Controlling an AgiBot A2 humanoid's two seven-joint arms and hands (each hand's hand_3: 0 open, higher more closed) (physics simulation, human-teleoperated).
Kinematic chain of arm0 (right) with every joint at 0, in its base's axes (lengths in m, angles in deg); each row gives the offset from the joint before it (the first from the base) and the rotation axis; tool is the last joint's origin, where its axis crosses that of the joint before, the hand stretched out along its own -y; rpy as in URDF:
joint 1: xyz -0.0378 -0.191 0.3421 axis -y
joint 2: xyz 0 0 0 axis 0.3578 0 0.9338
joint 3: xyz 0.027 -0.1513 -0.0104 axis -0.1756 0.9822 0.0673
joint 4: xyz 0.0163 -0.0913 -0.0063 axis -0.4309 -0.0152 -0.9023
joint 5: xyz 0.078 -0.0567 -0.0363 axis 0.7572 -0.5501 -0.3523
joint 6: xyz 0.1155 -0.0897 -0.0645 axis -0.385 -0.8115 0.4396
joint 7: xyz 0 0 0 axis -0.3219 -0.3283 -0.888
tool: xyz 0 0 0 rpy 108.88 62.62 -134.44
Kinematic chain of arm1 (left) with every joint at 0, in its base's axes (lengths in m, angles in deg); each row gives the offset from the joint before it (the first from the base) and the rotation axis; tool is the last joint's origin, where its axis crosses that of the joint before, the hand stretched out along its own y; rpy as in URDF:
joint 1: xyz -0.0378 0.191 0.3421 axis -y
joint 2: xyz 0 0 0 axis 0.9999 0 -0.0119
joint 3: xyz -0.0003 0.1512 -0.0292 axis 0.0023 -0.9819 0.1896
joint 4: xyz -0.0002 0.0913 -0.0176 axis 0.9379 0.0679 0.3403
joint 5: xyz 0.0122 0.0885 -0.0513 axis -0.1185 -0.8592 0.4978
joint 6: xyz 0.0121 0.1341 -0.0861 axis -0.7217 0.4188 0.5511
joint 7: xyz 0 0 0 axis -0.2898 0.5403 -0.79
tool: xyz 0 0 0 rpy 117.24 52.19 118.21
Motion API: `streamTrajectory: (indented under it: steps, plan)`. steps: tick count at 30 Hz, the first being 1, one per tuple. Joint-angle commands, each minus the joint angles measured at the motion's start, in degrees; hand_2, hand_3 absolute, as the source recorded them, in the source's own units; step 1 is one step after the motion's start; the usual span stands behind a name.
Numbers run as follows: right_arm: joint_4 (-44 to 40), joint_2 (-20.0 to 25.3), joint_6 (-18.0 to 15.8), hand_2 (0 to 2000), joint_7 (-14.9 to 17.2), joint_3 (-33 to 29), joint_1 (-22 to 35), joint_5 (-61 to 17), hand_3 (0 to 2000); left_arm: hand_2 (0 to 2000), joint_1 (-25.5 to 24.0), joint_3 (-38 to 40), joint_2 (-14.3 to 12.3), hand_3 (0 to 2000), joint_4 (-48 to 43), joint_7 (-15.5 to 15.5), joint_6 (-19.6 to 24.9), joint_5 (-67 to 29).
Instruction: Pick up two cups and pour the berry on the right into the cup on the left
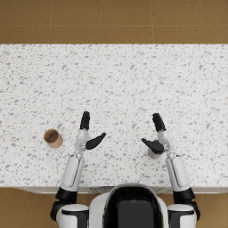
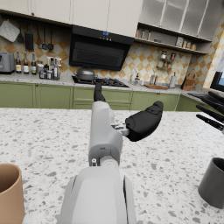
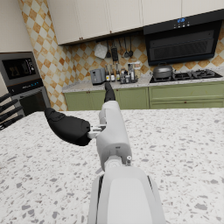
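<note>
A brown cup [image 1: 53, 138] stands upright on the speckled counter [image 1: 116, 80], left of my left hand [image 1: 87, 133]; it also shows as the brown cup [image 2: 9, 193] beside my forearm. My left hand [image 2: 127, 118] is open, fingers straight and thumb spread, holding nothing. A dark grey cup [image 1: 154, 153] stands just under my right hand's thumb, mostly covered by it; the same grey cup [image 2: 214, 182] shows in the left wrist view. My right hand [image 1: 156, 133] is open and empty, seen too as the right hand [image 3: 83, 122]. No berry shows.
The counter's near edge [image 1: 111, 188] runs beneath the rear of both forearms, and brown floor lies beyond its far edge. Kitchen cabinets and a stove stand in the wrist views' background.
</note>
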Motion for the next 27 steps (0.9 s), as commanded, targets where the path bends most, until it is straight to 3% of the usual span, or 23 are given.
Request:
streamTrajectory:
  steps: [1, 15, 17, 20, 27]
  plan:
    - [0.0, 0.0, 0.0, 0, 0.0, 0.0, 0.0, 0.0, 0, 0, 0.0, 0.0, 0.0, 0, 0.0, 0.0, 0.0, 0.0]
    - [-0.9, 0.1, 0.0, 0, 0.0, 1.7, 0.1, 0.0, 0, 0, 0.1, -1.7, -0.1, 0, 0.9, 0.0, 0.0, 0.0]
    - [1.6, -0.5, 2.8, 0, -2.8, 0.6, -1.5, 0.0, 0, 0, -1.1, 0.5, 0.2, 0, 0.2, 2.8, 2.8, 0.0]
    - [3.9, -1.7, 4.6, 0, -4.7, 0.5, -4.7, 0.0, 0, 0, -4.0, 1.9, 1.0, 0, -1.3, 4.7, 4.7, 0.0]
    - [7.1, -3.0, 5.6, 0, -5.7, -3.2, -9.6, -12.6, 0, 0, -9.7, 10.8, 1.3, 0, -4.3, 5.7, 5.7, -12.5]
